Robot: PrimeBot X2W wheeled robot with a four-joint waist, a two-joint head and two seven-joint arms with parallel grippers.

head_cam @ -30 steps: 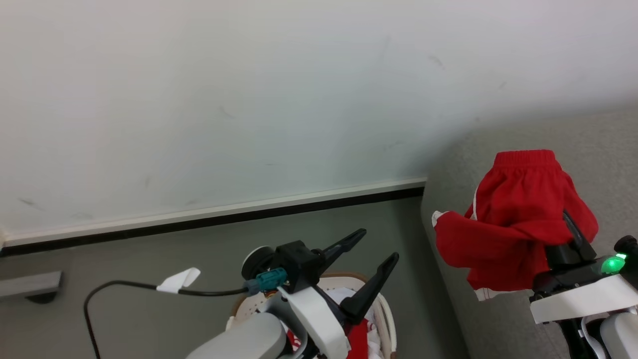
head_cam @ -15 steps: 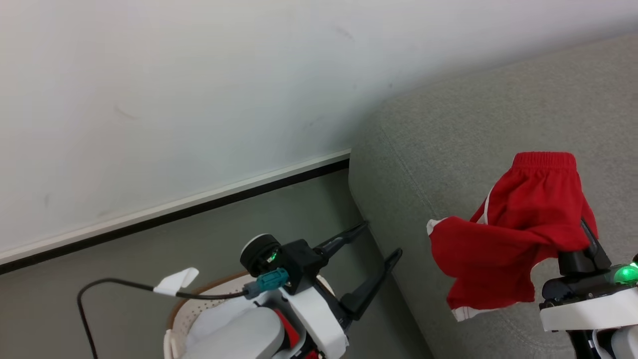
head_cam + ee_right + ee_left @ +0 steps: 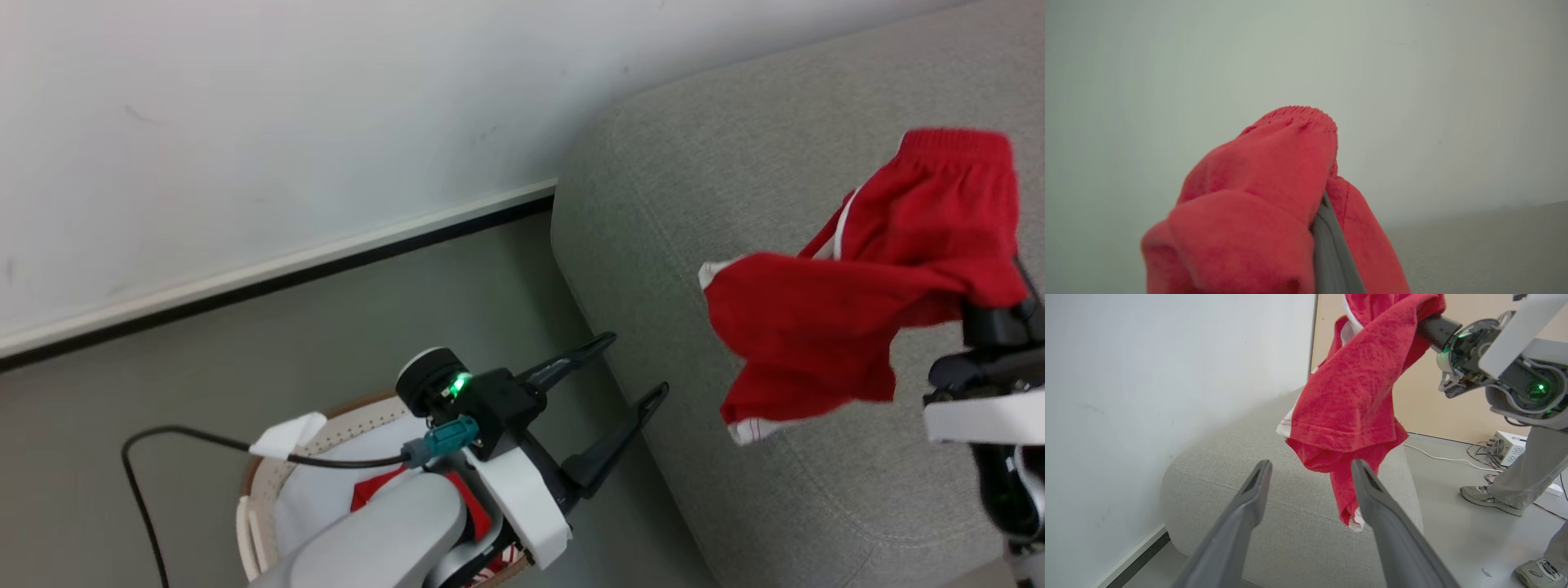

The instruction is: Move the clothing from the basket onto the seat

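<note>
Red shorts with white trim [image 3: 857, 286] hang in the air over the grey seat [image 3: 735, 163], draped around my right gripper [image 3: 1015, 282], which is shut on them. In the right wrist view the red cloth [image 3: 1261, 196] wraps one grey finger [image 3: 1327, 237]. My left gripper [image 3: 637, 366] is open and holds nothing, above the cream basket [image 3: 261, 482] beside the seat. More red clothing [image 3: 371, 490] lies on the basket's white lining, partly hidden by my left arm. In the left wrist view the shorts [image 3: 1355, 388] dangle just beyond the open fingers [image 3: 1257, 482].
A white wall [image 3: 286, 122] with a dark baseboard runs behind the basket and the seat. A black cable [image 3: 163, 437] trails from my left wrist. A person's feet [image 3: 1486, 496] stand on the floor past the seat, near a white box [image 3: 1504, 443] with cables.
The head view has swung toward the seat. My right gripper has carried the red shorts higher and farther over the seat. My left gripper stays open above the basket.
</note>
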